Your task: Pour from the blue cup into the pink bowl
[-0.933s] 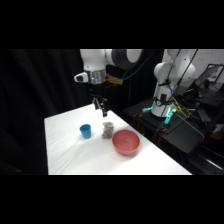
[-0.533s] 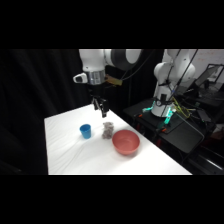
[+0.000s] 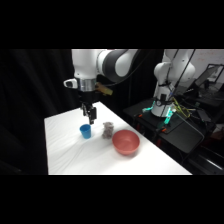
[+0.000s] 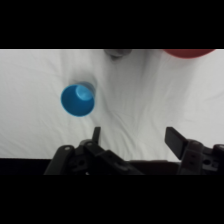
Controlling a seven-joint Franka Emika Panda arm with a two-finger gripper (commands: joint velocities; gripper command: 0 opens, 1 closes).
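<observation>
The blue cup (image 3: 85, 131) stands upright on the white table, left of the pink bowl (image 3: 125, 142). My gripper (image 3: 90, 117) hangs well above and slightly behind the cup, not touching it. In the wrist view the blue cup (image 4: 78, 99) sits upper left of my gripper (image 4: 135, 138), whose two fingers stand wide apart with nothing between them. Only a red sliver of the pink bowl (image 4: 189, 52) shows at that view's top right edge.
A small grey speckled lump (image 3: 107, 130) sits between cup and bowl, and it shows as a grey shape (image 4: 117, 53) at the wrist view's top. The base of my own white arm (image 3: 167, 80) stands on a dark stand behind the table's far right edge.
My gripper has shifted left, from above the grey lump toward the blue cup. The cup, lump and bowl have stayed where they were.
</observation>
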